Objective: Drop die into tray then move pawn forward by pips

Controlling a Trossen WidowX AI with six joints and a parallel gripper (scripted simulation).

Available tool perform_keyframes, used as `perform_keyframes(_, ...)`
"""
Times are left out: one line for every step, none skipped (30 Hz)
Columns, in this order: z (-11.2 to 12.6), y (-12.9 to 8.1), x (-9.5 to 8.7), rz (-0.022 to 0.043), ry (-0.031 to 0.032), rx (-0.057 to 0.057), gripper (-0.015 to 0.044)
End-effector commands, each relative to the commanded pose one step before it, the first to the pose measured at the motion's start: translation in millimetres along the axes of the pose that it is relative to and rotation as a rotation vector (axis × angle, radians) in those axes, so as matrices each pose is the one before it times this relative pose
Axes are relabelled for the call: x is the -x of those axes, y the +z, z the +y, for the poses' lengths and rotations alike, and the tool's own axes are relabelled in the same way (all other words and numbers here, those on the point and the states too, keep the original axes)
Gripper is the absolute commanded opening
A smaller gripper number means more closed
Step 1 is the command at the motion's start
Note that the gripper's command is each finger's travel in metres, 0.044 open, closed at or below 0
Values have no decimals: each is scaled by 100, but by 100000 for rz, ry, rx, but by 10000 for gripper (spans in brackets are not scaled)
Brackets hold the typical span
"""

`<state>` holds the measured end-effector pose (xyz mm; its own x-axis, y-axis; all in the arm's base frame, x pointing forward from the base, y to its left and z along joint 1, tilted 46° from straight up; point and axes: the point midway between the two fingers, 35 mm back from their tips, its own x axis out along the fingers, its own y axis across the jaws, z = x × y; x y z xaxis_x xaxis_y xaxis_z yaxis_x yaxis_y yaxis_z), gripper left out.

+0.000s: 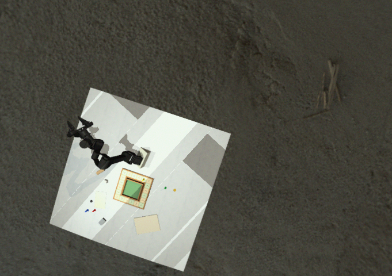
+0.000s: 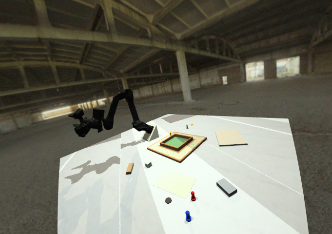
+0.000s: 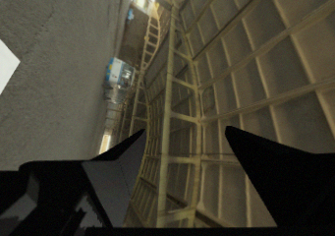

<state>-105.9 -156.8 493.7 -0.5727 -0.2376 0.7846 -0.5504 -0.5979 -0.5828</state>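
Observation:
The board (image 1: 137,203) (image 2: 177,156) lies mid-table with its ring of squares around the green dice tray (image 1: 132,189) (image 2: 176,140). I see no die in the tray. A small yellow pawn (image 1: 143,179) (image 2: 170,133) stands on the board's ring, on the side towards the arm's base. A small grey cube (image 1: 106,180) (image 2: 148,164), which looks like the die, lies on the table beside the board. My gripper (image 1: 73,119) (image 2: 71,121) (image 3: 185,131) is open and empty. It hangs in the air past the table's edge, far from the board, touching nothing.
A wooden block (image 2: 129,168), black disc (image 2: 168,200), red pawn (image 2: 193,195), blue pawn (image 2: 187,216), grey box (image 2: 226,186) and cream card (image 2: 174,184) lie in front of the board. A tan card (image 2: 230,137), green pawn (image 2: 186,126) and orange token (image 2: 191,124) lie beyond it.

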Motion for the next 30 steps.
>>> perform_keyframes(70, 114, -5, -328, 382, -317, 374)
perform_keyframes(211, 342, -12, -983, 1148, -948, 348)
perform_keyframes(351, 571, -16, -1634, 1916, -1566, 321)
perform_keyframes(492, 803, -15, -2277, 2689, -2165, 295)
perform_keyframes(635, 1036, -8, -2909, 3470, -2734, 275)
perform_keyframes(774, 1260, 5, -3494, 4222, -3234, 275)
perform_keyframes(862, 1391, 20, -3807, 4673, -3457, 275)
perform_keyframes(880, 1399, 31, -3775, 4716, -3355, 275)
perform_keyframes(894, 1401, 43, -3725, 4740, -3233, 275)
perform_keyframes(910, 1402, 54, -3670, 4763, -3105, 275)
perform_keyframes(925, 1400, 66, -3608, 4782, -2970, 275)
perform_keyframes(944, 1402, 79, -3552, 4813, -2838, 275)
perform_keyframes(962, 1400, 92, -3484, 4832, -2695, 275)
perform_keyframes(980, 1396, 105, -3411, 4850, -2548, 275)
perform_keyframes(999, 1391, 118, -3333, 4864, -2397, 275)
perform_keyframes(1018, 1385, 132, -3251, 4876, -2242, 275)
perform_keyframes(1037, 1377, 145, -3163, 4884, -2084, 275)
perform_keyframes(1056, 1368, 159, -3070, 4888, -1924, 275)
perform_keyframes(1076, 1357, 173, -2973, 4888, -1761, 275)
perform_keyframes(1095, 1344, 187, -2871, 4883, -1596, 275)
perform_keyframes(1112, 1327, 201, -2759, 4864, -1427, 275)
perform_keyframes(1133, 1315, 216, -2655, 4861, -1263, 275)
perform_keyframes(1151, 1296, 230, -2538, 4839, -1096, 275)
perform_keyframes(1169, 1270, 240, -2404, 4812, -941, 275)
perform_keyframes(1185, 1229, 242, -2239, 4780, -813, 275)
perform_keyframes(1198, 1169, 234, -2031, 4743, -727, 275)
perform_keyframes(1212, 1132, 240, -1870, 4702, -594, 275)
perform_keyframes(1226, 1103, 253, -1725, 4654, -442, 275)
perform_keyframes(1240, 1073, 266, -1579, 4599, -290, 275)
perform_keyframes(1249, 1038, 278, -1419, 4530, -147, 275)
